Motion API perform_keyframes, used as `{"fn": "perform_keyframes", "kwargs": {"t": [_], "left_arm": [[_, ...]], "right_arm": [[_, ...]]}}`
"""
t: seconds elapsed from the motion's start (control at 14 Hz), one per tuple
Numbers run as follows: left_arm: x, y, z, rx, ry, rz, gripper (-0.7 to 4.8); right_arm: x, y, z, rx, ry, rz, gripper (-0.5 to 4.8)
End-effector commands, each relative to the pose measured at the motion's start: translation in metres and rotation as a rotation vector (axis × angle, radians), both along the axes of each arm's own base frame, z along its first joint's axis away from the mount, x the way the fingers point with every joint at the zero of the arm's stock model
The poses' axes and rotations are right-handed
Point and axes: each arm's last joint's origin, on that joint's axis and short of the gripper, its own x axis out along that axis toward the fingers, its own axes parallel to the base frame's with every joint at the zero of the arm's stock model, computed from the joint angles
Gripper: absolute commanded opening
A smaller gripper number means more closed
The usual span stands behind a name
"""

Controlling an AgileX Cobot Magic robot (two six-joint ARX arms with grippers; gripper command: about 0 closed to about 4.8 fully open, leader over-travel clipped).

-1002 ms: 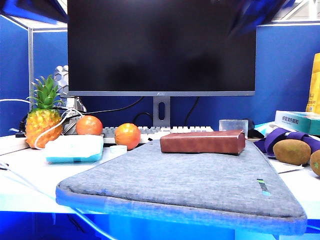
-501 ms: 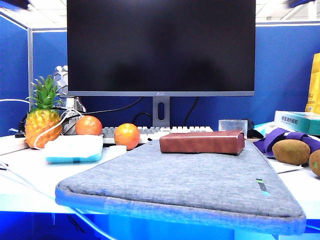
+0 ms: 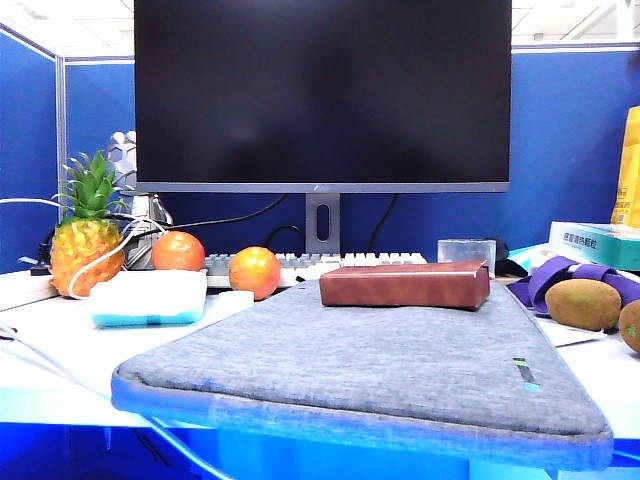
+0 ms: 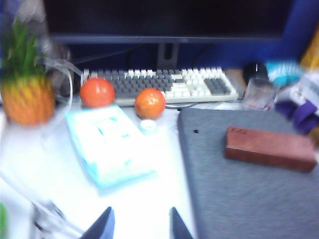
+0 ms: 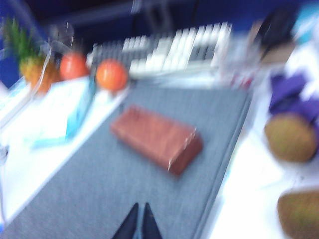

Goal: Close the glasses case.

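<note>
The glasses case (image 3: pixel 405 284), a reddish-brown box, lies on the far part of the grey felt mat (image 3: pixel 380 370) with its flap down flat. Neither gripper shows in the exterior view. In the left wrist view the case (image 4: pixel 269 148) lies far off to one side, and my left gripper (image 4: pixel 141 210) hangs open over the white tabletop beside the mat, holding nothing. In the blurred right wrist view my right gripper (image 5: pixel 141 205) is shut and empty, high over the mat, with the case (image 5: pixel 157 137) well ahead of it.
A monitor (image 3: pixel 322 95) and keyboard (image 3: pixel 300 263) stand behind the case. A pineapple (image 3: pixel 87 240), two oranges (image 3: pixel 254 271) and a teal-and-white box (image 3: pixel 150 297) sit at the left. Kiwis (image 3: pixel 583 303), a purple strap (image 3: pixel 560 275) and a glass (image 3: pixel 466 250) are at the right.
Blurred blue arm parts at the top corners of the exterior view have risen out of the picture. The case lies as before.
</note>
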Motion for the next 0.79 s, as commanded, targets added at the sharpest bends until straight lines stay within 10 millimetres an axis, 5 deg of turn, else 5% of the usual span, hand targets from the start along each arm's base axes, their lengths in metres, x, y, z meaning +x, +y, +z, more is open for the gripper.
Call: {"fn": "perform_keyframes", "kwargs": {"t": [0.07, 0.5, 0.79], "left_arm": [[0.000, 0.000, -0.009, 0.009, 0.077, 0.002, 1.52], [0.009, -0.007, -0.026, -0.011, -0.116, -0.102, 1.52], [0.017, -0.010, -0.063, 0.097, -0.090, -0.104, 1.52]], "right_arm": [[-0.001, 0.001, -0.022, 0.023, -0.058, 0.001, -0.04], [-0.001, 0.001, -0.050, -0.031, -0.140, 0.016, -0.04], [0.000, 0.001, -0.059, -0.079, -0.124, 0.026, -0.04]]}}
